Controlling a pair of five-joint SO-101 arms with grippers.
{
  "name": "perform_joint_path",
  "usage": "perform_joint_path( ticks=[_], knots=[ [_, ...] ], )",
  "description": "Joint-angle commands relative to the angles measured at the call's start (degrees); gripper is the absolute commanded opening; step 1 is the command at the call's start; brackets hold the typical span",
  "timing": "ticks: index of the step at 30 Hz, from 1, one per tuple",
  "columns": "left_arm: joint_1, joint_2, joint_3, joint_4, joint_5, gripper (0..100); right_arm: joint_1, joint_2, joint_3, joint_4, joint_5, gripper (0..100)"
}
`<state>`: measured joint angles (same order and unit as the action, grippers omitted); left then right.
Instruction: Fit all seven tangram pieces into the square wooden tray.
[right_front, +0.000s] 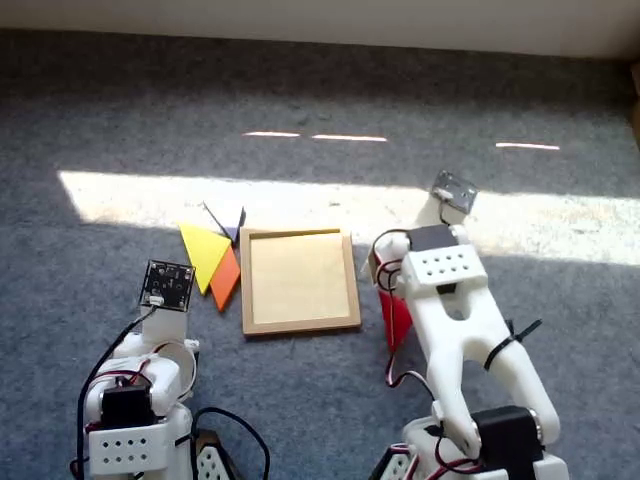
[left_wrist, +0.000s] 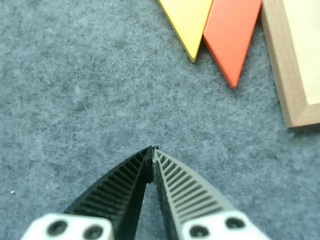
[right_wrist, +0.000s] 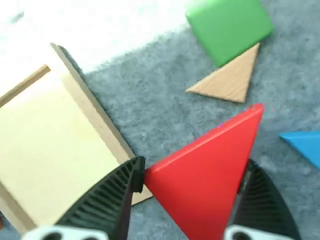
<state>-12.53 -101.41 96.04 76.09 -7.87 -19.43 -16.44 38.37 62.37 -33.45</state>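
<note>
Square wooden tray (right_front: 300, 325) lies flat on the grey carpet (right_front: 120, 120), at the shaded edge of a sunlit strip. Right gripper (right_wrist: 192, 174) is clamped on the red triangle (right_wrist: 210, 150), just off the tray's right edge, near a corner. Left gripper (left_wrist: 152, 151) is pinched together, tips touching, over bare carpet. Yellow triangle (left_wrist: 190, 20) and orange parallelogram (left_wrist: 232, 35) touch each other beside the tray's left edge. Green square (right_wrist: 229, 27), wood-coloured triangle (right_wrist: 227, 82) and blue piece (right_wrist: 302, 145) lie on the carpet near the red triangle.

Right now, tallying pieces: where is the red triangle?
The red triangle is gripped in the right pincer, beside the tray, on its right in the high view.
</note>
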Motion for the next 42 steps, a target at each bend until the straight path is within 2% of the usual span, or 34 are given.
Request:
perform_joint_path(
  ticks=[1, 5, 12, 20, 30, 32, 36, 42],
  knots=[
    [0.0, -2.6, 1.1, 0.6, 0.2, 0, -4.1, -3.0, -3.4, -2.1, 7.1, 22.1],
    [0.0, -2.6, 1.1, 0.6, 0.2, 0, -7.4, -2.8, -3.6, -7.6, 17.1, 22.1],
    [0.0, -2.6, 1.1, 0.6, 0.2, 0, -12.4, 8.2, -14.4, -6.3, 22.7, 22.1],
    [0.0, -2.6, 1.1, 0.6, 0.2, 0, -15.4, 15.9, -29.0, 3.6, 23.0, 22.1],
    [0.0, -2.6, 1.1, 0.6, 0.2, 0, -21.4, 17.2, -25.7, 3.5, 22.6, 21.7],
    [0.0, -2.6, 1.1, 0.6, 0.2, 0, -23.1, 17.3, -24.0, 3.5, 22.6, 17.3],
    [0.0, -2.6, 1.1, 0.6, 0.2, 0, -25.3, 17.5, -22.5, 3.5, 22.9, 0.6],
    [0.0, -2.6, 1.1, 0.6, 0.2, 0, -25.5, 17.6, -15.4, -3.6, 22.6, 0.5]
  ],
)
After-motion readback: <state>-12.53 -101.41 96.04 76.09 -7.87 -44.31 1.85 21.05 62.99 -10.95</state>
